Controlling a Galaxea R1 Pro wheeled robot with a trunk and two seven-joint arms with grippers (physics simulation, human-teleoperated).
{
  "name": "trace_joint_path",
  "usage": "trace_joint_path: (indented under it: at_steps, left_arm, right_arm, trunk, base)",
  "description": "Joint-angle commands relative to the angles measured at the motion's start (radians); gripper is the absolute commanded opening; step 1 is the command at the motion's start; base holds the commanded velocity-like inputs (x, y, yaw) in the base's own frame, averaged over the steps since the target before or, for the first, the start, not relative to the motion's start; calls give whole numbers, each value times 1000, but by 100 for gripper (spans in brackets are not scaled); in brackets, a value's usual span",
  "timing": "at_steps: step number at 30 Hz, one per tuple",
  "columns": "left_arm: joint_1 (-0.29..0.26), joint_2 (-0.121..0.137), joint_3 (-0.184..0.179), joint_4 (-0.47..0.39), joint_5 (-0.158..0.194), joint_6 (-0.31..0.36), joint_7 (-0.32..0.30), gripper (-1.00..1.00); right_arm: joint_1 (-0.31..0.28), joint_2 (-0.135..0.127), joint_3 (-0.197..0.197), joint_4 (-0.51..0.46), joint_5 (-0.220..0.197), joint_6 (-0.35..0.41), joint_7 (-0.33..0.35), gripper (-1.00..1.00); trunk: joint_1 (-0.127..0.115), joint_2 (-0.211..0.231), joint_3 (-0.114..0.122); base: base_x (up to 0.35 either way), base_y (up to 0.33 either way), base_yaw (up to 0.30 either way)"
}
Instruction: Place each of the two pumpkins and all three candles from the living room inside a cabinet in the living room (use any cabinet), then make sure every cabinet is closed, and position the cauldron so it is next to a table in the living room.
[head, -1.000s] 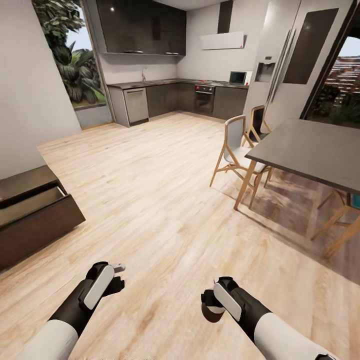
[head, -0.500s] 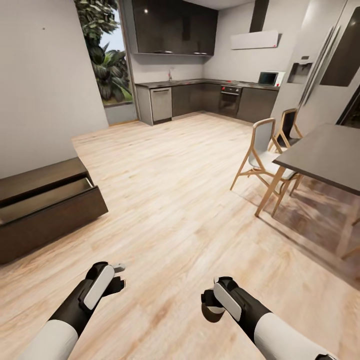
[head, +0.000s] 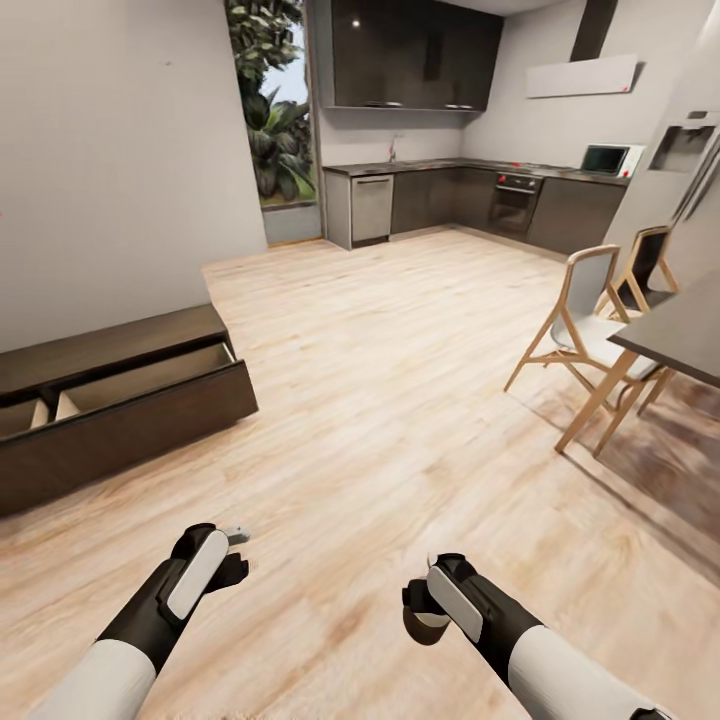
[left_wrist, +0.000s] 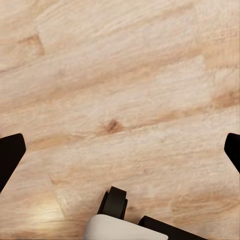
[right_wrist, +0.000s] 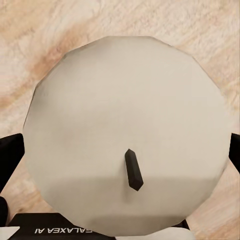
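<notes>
The long, low dark brown cabinet (head: 130, 425) stands against the grey wall at the left, with its drawer pulled out and the pale interior (head: 150, 372) in sight. My right gripper (head: 421, 612) hangs low over the plank floor, shut on a pale grey candle (right_wrist: 125, 115) whose round top and black wick face the right wrist camera. My left gripper (head: 236, 556) is open over bare floor, its dark fingertips (left_wrist: 10, 155) far apart with nothing between them. No pumpkins or cauldron are in sight.
A dark dining table (head: 685, 340) with wooden chairs (head: 585, 335) stands at the right. A kitchen run with dark units (head: 470, 200) and a window on plants (head: 275, 120) lies at the far end. Open wood floor stretches between cabinet and table.
The whole picture has swung left as the camera turned: the cabinet now sits further right and more of it shows, and the table has slid off right. Both arms hold their pose.
</notes>
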Motion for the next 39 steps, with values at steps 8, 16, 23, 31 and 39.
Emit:
trace_joint_path:
  at_steps: [8,16,23,31,39]
  left_arm:
    - [-1,1,-4,-1,10,1,10,100]
    - [-1,1,-4,-1,10,1,10,100]
    - [-1,2,-4,-1,10,2,10,100]
    - [-1,3,-4,-1,10,2,10,100]
    - [-1,3,-4,-1,10,2,9,100]
  right_arm:
    - [-1,1,5,-2,-11,0,-10,-100]
    - [-1,0,4,-3,-12,-2,-12,-100]
    - [-1,-1,8,-4,-10,-13,-10,-100]
    - [-1,-1,8,-5,-10,-16,-9,-100]
    - [-1,0,8,-5,-9,-17,-10,-100]
  trunk:
    - [0,0,-1]
    - [0,0,-1]
    - [0,0,-1]
    - [0,0,-1]
    - [0,0,-1]
  base:
    - [41,0,291]
    - [266,83,291]
    - [206,180,228]
    - [83,172,6]
    - [203,190,0]
